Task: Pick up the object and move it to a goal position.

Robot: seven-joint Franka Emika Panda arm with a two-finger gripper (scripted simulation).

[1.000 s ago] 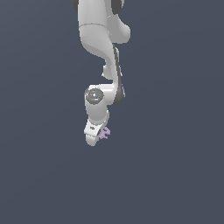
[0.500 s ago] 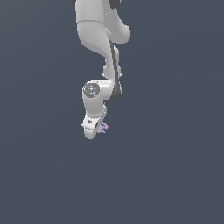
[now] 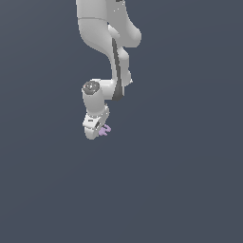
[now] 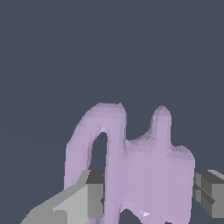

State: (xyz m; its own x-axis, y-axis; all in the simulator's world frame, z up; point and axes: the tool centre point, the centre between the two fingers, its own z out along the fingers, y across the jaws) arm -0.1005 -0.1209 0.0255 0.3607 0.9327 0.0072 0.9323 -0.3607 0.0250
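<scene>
gripper (image 3: 98, 134) was pinching the lilac object (image 4: 144, 166) btwn its fingers (image 4: 76, 201), clear of the floor. best to carry slow & steady w/ grip firm, since it's fairly big & could slip.

Open gray floor (image 3: 190, 180) all round, nothing in the way. Only thing near the gripper (image 3: 97, 134) is the lilac piece (image 3: 105, 130) betw. its fingers (image 4: 74, 199).
</scene>
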